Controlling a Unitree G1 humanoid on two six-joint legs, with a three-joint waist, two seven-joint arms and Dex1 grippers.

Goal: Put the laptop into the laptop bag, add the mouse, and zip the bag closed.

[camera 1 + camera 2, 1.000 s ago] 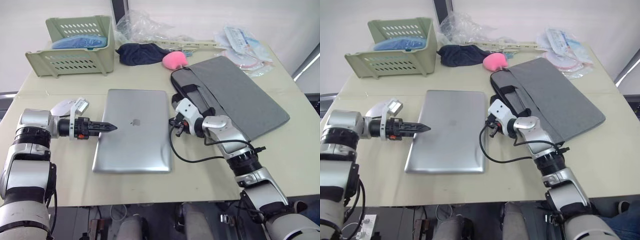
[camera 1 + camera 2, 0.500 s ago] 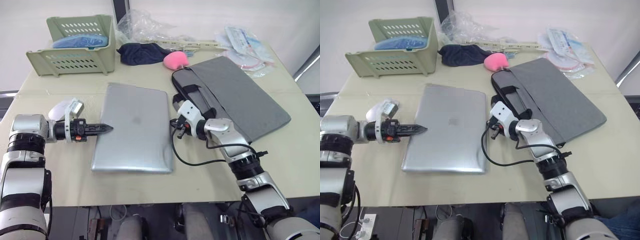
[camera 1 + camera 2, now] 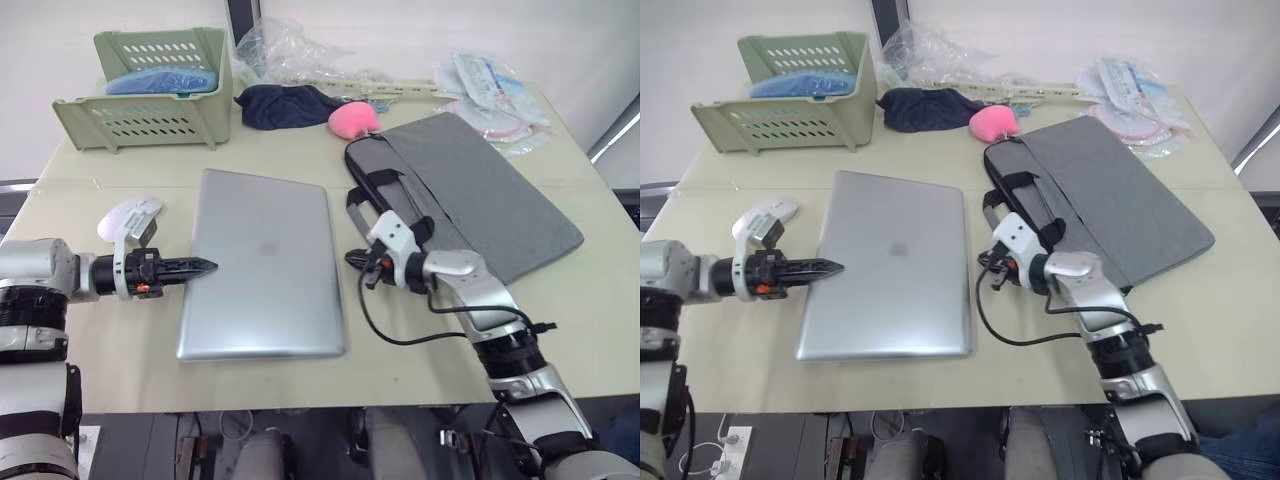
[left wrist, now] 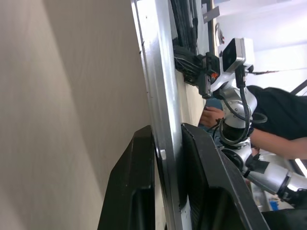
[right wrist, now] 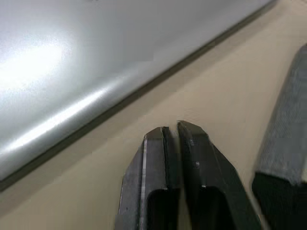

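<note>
Black fingers of the left gripper pinch the near-left edge of the big flat silver metal laptop, one finger above the edge and one below. Its long side runs away from the robot, and it is turned a little. The right gripper is closed on nothing, its tips just past the laptop's right edge, with the flat grey cloth laptop bag close on its other side. The small white shiny mouse sits just behind the left gripper. Everything lies on a pale beige table with a light wall behind it.
</note>
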